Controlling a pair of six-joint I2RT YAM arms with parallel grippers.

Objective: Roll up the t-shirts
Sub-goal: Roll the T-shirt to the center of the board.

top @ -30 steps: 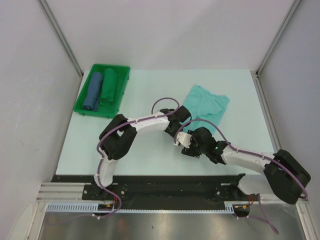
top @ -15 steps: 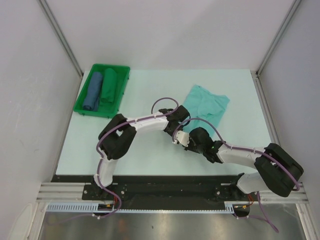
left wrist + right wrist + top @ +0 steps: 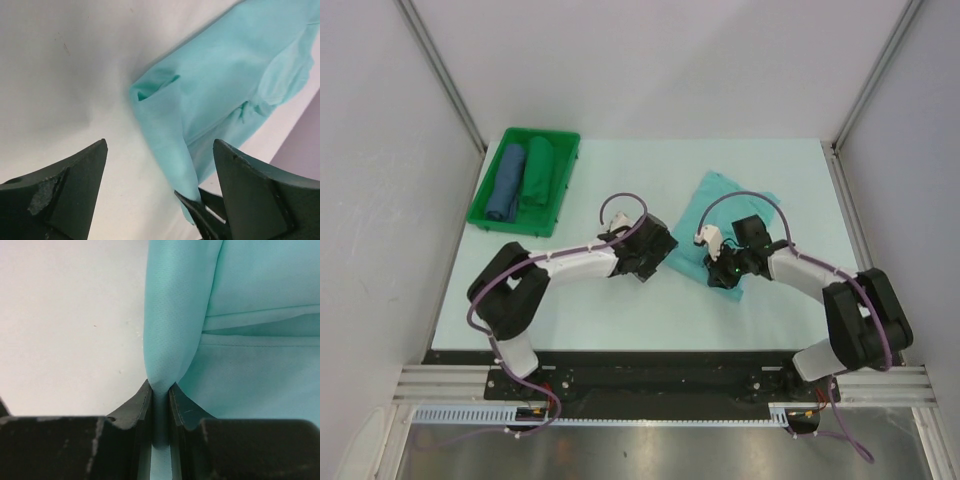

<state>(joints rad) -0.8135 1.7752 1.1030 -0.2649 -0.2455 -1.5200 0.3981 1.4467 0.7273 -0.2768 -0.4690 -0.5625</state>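
T-shirt [image 3: 715, 190] not yet rolled (two rolled bundles [image 3: 525, 175] in tray [image 3: 480, 215], left of it); right gripper [image 3: 160, 390] pinches its near-edge fold, left gripper [image 3: 159, 150] spread wide, holding nothing, at its left edge

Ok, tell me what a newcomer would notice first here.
A turquoise t-shirt lies rumpled right of centre, one fold pinched in the right end effector. The left end effector gapes open at its left edge. At the far left, a green tray holds a blue bundle and a dark green bundle.
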